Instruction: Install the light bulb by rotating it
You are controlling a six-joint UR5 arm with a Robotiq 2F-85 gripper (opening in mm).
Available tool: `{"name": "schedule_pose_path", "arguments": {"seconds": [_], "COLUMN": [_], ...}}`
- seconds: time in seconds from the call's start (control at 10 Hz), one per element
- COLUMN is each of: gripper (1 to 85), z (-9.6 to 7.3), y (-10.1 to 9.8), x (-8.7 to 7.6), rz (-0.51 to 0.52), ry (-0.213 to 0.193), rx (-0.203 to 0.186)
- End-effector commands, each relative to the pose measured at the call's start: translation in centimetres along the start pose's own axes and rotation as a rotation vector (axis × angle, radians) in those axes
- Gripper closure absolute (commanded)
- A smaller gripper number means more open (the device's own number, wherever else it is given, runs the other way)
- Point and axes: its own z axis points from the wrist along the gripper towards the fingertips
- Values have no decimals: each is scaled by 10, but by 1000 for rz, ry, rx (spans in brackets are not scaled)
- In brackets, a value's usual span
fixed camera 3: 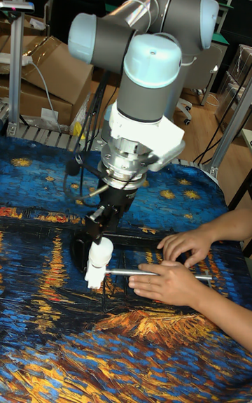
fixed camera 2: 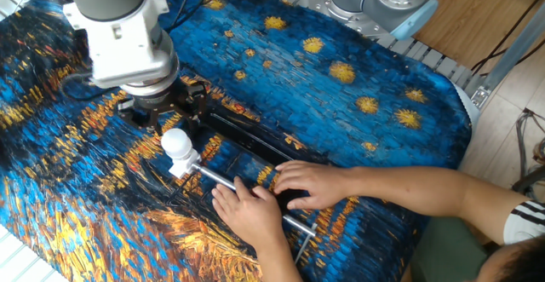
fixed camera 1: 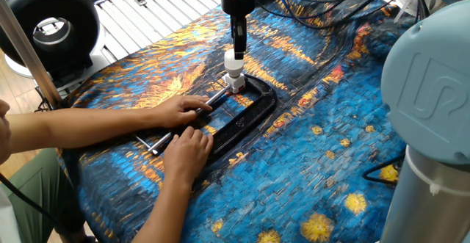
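Observation:
The small white light bulb [fixed camera 1: 233,62] [fixed camera 2: 176,142] [fixed camera 3: 100,252] stands upright in its white socket base [fixed camera 2: 181,165], which is held in the black C-clamp [fixed camera 1: 247,113]. My gripper [fixed camera 1: 237,48] [fixed camera 2: 166,122] [fixed camera 3: 103,229] hangs just above the bulb's rounded top. It is open, and its dark fingers [fixed camera 2: 193,105] are spread on either side and clear of the bulb. A person's two hands [fixed camera 1: 183,111] press on the clamp, one on its steel screw bar [fixed camera 3: 129,272] and the other on its black frame.
A blue and orange painted cloth [fixed camera 1: 316,155] covers the table. Cables [fixed camera 1: 323,8] trail behind the arm. A black round fan [fixed camera 1: 51,26] stands at the far left. The person's forearms [fixed camera 2: 409,188] reach in from the table's edge.

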Motion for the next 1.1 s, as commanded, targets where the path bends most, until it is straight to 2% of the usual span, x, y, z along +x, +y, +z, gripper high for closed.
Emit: {"name": "schedule_pose_path", "arguments": {"seconds": [0.0, 0.4, 1.0], "gripper": [333, 337, 327], "z": [2, 8, 16], "y": [-5, -11, -8], "x": [-7, -11, -10], "rz": [-192, -302, -348], "ry": [-13, -22, -26], "rx": [29, 57, 31]}}
